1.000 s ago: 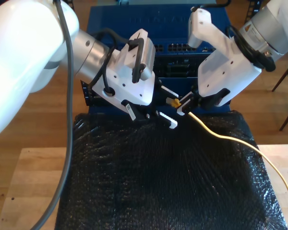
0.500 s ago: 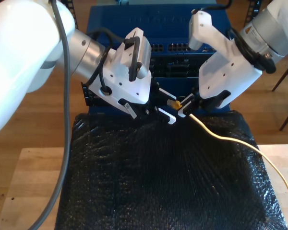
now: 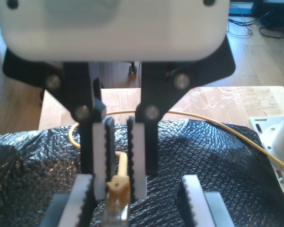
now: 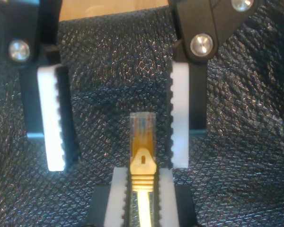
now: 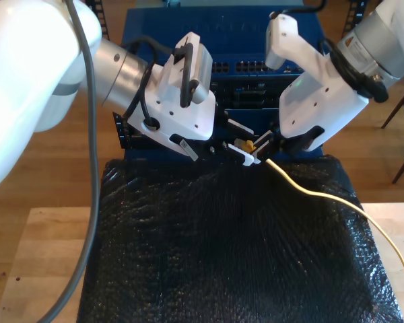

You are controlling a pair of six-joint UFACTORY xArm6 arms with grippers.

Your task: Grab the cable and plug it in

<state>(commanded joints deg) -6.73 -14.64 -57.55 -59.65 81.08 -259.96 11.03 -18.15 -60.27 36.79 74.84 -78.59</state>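
handover step here: our second pincer (image 5: 262,149) is clamped on the cable (image 5: 310,192) just behind its plug (image 4: 142,126), above the black-wrapped counter (image 5: 215,256), while our first pincer (image 5: 238,152) gapes around that plug, so next it likely wants a square, gentle close.

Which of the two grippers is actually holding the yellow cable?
My second gripper, on the exterior view's right: its jaws are shut on the cable behind the plug. My first gripper has its jaws open around the plug.
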